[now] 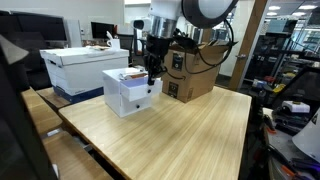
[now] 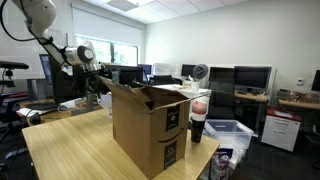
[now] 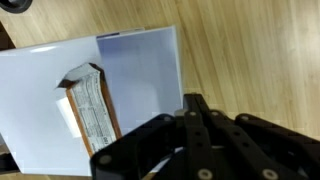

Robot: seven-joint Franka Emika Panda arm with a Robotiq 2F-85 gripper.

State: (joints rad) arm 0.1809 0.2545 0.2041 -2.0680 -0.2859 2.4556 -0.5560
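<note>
A small white box (image 1: 130,92) stands on the wooden table (image 1: 190,130). Its upper drawer is open, and a brown and white packet (image 3: 90,108) lies on top of the box in the wrist view. My gripper (image 1: 152,72) hangs just above the box's right edge, close to it. In the wrist view the black fingers (image 3: 193,101) lie together, shut, with nothing seen between them, over the white box (image 3: 140,70). In an exterior view the gripper (image 2: 97,84) shows partly behind the cardboard box.
An open brown cardboard box (image 1: 190,75) stands right beside the white box and shows large in an exterior view (image 2: 150,125). A big white storage box (image 1: 85,65) sits on a side table. A red and black cup (image 2: 197,122) stands by the cardboard box. Desks with monitors surround the table.
</note>
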